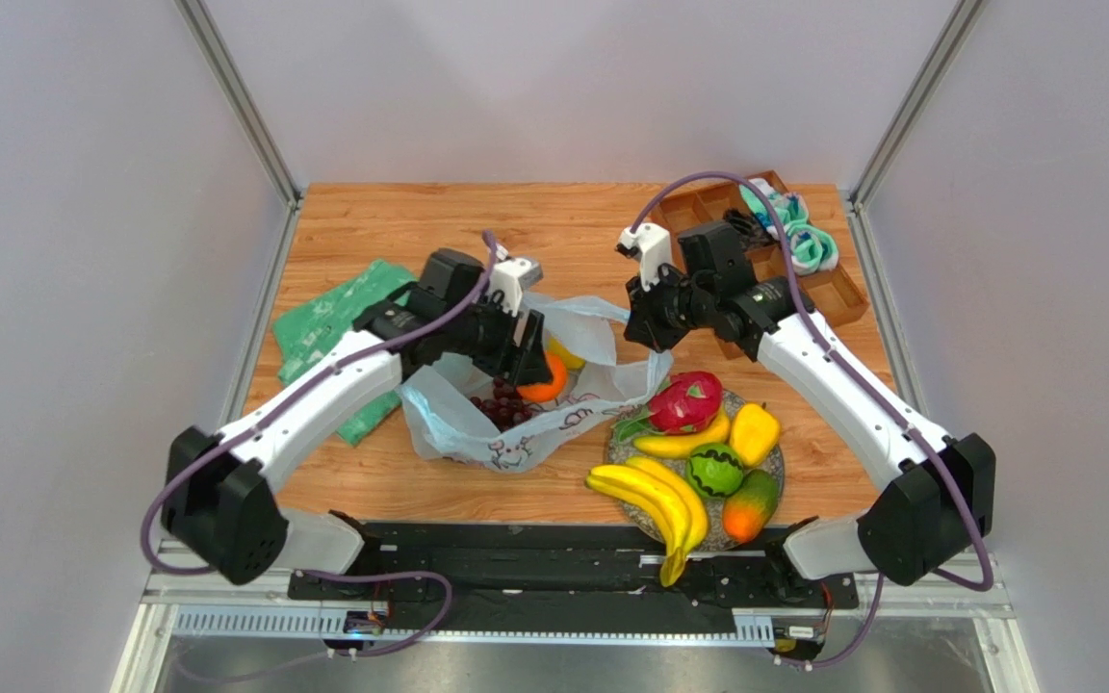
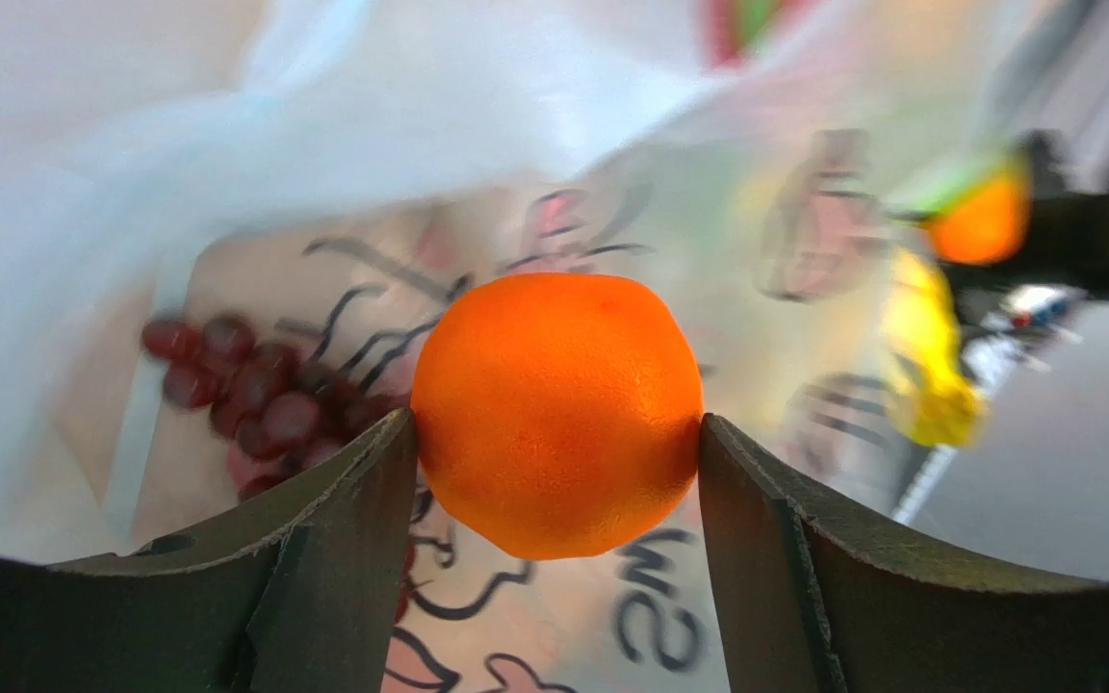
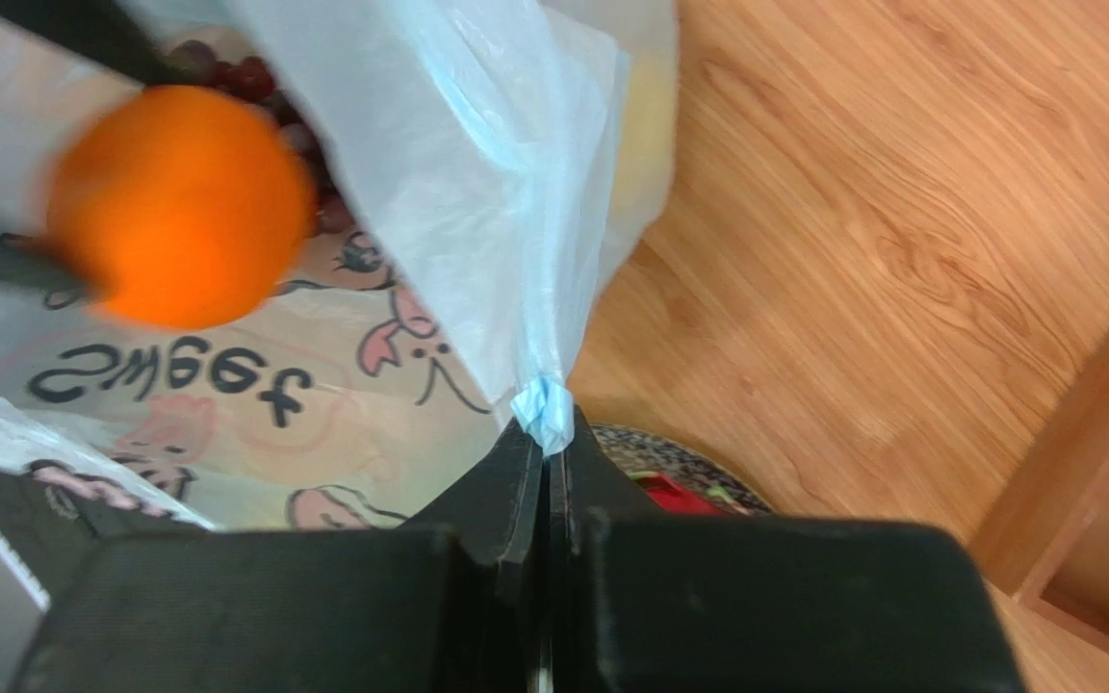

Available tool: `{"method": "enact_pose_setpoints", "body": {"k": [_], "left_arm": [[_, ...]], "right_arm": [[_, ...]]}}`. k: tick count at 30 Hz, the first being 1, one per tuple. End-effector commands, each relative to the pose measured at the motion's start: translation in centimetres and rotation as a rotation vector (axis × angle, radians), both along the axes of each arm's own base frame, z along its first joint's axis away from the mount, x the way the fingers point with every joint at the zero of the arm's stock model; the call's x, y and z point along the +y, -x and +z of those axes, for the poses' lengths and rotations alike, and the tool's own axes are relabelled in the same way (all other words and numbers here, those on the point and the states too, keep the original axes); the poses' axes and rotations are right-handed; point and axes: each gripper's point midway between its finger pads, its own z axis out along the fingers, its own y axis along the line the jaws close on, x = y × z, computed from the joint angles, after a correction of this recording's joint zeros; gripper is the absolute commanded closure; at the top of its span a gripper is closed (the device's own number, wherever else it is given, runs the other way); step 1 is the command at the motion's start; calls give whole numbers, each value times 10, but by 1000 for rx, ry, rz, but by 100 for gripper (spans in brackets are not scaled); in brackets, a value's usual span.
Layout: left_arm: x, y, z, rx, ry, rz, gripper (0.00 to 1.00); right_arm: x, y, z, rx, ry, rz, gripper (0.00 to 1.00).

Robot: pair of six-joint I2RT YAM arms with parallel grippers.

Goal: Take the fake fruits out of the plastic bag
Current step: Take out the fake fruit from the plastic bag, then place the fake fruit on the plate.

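Near edge: plate [image 3: 647,451] w/ bananas [image 1: 657,501], mango [image 1: 750,506], dragon fruit [image 1: 686,402]. Mid-table: bag [image 1: 517,433], grapes [image 1: 503,404] inside. L gripper [image 2: 556,422] jaws clamp orange [image 2: 556,376] at bag mouth, film all round. R gripper [image 3: 546,462] jaws pinched tight on bag rim. Far L: cloth [image 1: 329,325]. Far R: tray [image 1: 835,289] w/ socks [image 1: 802,231].

Lab test cell: white panels [image 1: 69,217], aluminium frame [image 1: 239,101].

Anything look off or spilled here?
Nothing stands out. Left gripper, jaws shut on the orange at the mouth of the plastic bag; right gripper, jaws pinching the bag's edge; grapes in the bag; other fruits piled on the plate.
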Motion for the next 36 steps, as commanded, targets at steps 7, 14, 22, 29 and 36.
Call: {"method": "enact_pose_setpoints", "body": {"k": [7, 14, 22, 29, 36], "left_arm": [[-27, 52, 127, -292, 256, -465, 100], [-88, 100, 115, -416, 257, -768, 100], [-151, 94, 58, -441, 180, -746, 100], [-196, 76, 8, -393, 96, -717, 100], [-195, 73, -21, -326, 26, -718, 63]], "right_arm": [[-4, -38, 19, -60, -11, -62, 100], [-12, -80, 16, -43, 14, -132, 100], [-24, -73, 9, 8, -7, -116, 100], [-24, -59, 6, 8, -47, -124, 100], [-24, -59, 7, 7, -46, -123, 100]]}}
